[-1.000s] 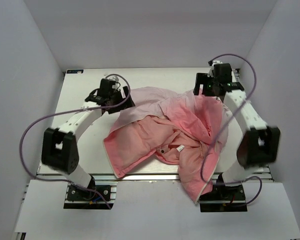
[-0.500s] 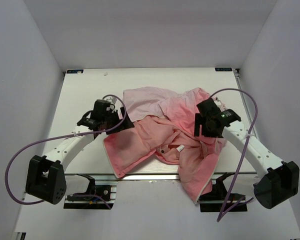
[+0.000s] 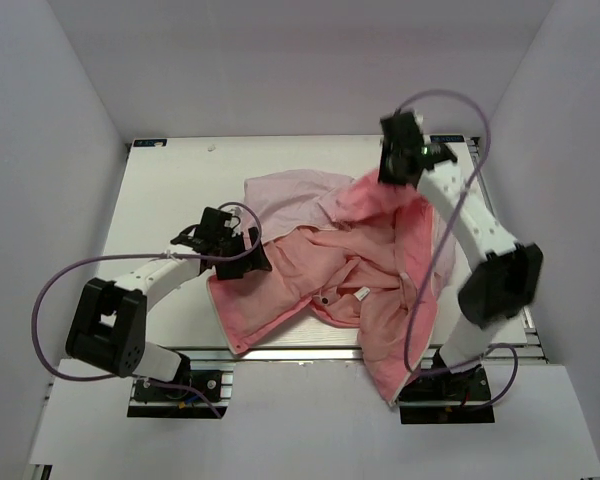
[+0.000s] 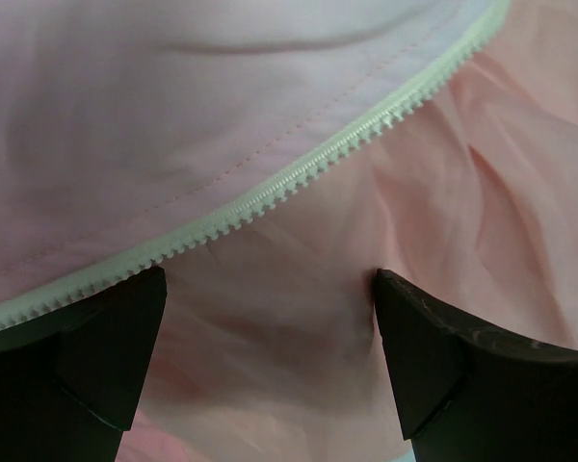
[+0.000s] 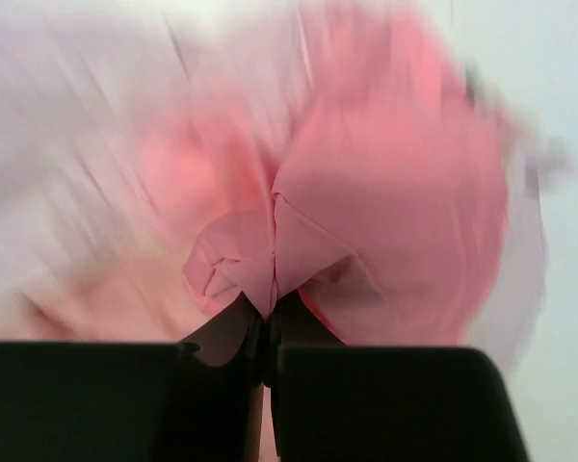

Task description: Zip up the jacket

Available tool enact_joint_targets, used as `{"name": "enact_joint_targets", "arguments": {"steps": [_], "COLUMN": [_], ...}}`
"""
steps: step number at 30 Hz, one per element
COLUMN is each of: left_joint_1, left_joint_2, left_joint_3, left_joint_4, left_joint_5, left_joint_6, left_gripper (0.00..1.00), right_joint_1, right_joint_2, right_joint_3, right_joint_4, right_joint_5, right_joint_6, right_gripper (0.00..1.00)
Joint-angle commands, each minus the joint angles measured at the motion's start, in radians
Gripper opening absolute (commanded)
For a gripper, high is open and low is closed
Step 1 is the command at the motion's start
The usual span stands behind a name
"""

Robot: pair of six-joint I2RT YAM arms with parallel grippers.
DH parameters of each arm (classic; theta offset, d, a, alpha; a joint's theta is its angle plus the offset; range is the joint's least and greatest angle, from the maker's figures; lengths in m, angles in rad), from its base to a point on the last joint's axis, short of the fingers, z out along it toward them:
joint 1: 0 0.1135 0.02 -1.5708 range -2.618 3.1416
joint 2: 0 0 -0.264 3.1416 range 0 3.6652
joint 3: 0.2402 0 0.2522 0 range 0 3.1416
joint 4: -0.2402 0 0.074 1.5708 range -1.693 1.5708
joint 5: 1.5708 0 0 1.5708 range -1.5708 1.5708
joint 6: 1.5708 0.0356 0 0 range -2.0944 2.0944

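**Pink nylon bunched on the table, one pinch, one open span**

Crumpled across the middle of the white table (image 3: 160,190) lies the thin, hooded pink windbreaker jacket (image 3: 300,285). It is pale, almost lilac, at the far side and deepens to coral nearer the arms. The cloth is light and slightly glossy, thrown into soft folds and sharp creases. One coral flap hangs over the near table edge on the right. A small white tag (image 3: 361,296) shows among the folds near the centre.

From the left wrist, the jacket's white zipper (image 4: 270,192) runs diagonally as a row of fine moulded teeth on a stitched edge. Smoother pale panel lies above it and wrinkled peach fabric below.

The left arm's black, wedge-shaped fingers (image 4: 106,366) stand wide apart over that wrinkled fabric just below the zipper, gripping nothing. Whether their tips touch the cloth is unclear.

The right arm's fingers (image 5: 267,337) are closed tight on a small puckered fold of coral fabric, which is drawn up into a peak at the jacket's far right. The rest of that view is blurred.
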Motion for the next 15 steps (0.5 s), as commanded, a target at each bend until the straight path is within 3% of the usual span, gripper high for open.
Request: {"name": "enact_joint_targets", "arguments": {"steps": [1,2,3,5,6,7,8,10,11,15], "left_joint_1": [-0.006,-0.006,-0.006,-0.006,-0.006,-0.006,-0.006,-0.004,-0.006,-0.006], "left_joint_2": [0.016,0.027,0.036,0.053,0.056,0.059,0.061,0.054,0.051,0.010], "left_joint_3": [0.043,0.045,0.048,0.063,0.071,0.078,0.094,0.107,0.127,0.187], "left_joint_4": [-0.017,-0.022,-0.027,-0.042,-0.048,-0.060,-0.065,-0.073,-0.076,-0.103], "left_joint_5": [-0.052,-0.065,-0.084,-0.092,-0.093,-0.096,-0.096,-0.098,-0.101,-0.098], "left_joint_6": [0.023,0.024,0.025,0.028,0.029,0.029,0.029,0.037,0.037,0.051], "left_gripper": [0.98,0.98,0.98,0.98,0.98,0.98,0.98,0.98,0.98,0.98], "right_joint_1": [-0.137,-0.165,-0.210,-0.247,-0.270,-0.275,-0.280,-0.280,-0.278,-0.265], "right_joint_2": [0.222,0.283,0.410,0.507,0.546,0.540,0.523,0.454,0.433,0.242], "right_joint_3": [0.354,0.550,0.640,0.804,0.803,0.770,0.716,0.584,0.563,0.422], "right_joint_4": [0.186,0.205,0.231,0.320,0.359,0.411,0.526,0.565,0.536,0.333], "right_joint_5": [-0.036,-0.027,-0.028,-0.054,-0.100,-0.181,-0.216,-0.307,-0.332,-0.406], "right_joint_6": [-0.018,0.005,0.022,0.065,0.065,0.057,0.048,0.020,0.011,-0.063], "right_gripper": [0.00,0.00,0.00,0.00,0.08,0.28,0.58,0.82,0.89,0.89]}}
